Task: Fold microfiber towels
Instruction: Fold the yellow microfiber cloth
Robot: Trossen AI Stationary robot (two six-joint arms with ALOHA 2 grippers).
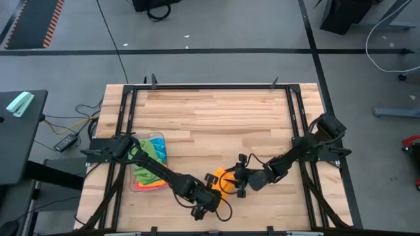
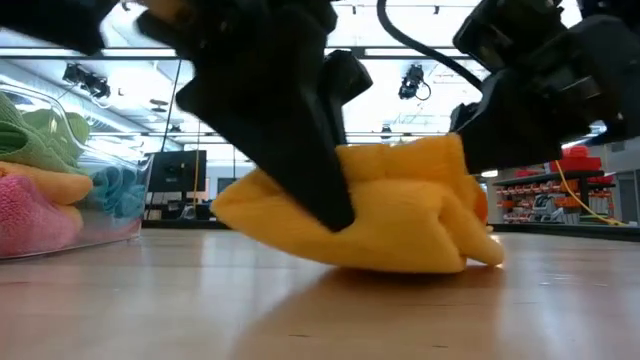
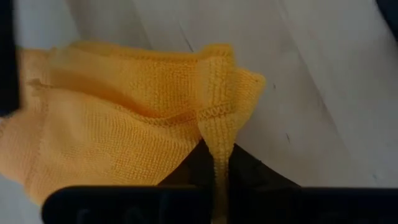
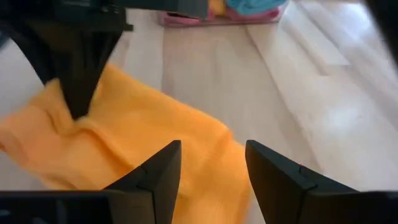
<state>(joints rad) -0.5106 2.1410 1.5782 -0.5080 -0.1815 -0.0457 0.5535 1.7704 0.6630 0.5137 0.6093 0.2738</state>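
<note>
The left tool (image 1: 209, 196) is clenched on a hemmed edge of the soft orange microfiber towel (image 1: 222, 181), which lies at the table's six o'clock; the right tool (image 4: 210, 171), at the towel's three o'clock, stands released just above it. Carry the pinched edge across evenly. The pale wood-plank table (image 1: 216, 118) also bears a clear plastic tray (image 1: 148, 164) of cloths at nine o'clock; beyond, grey floor.
</note>
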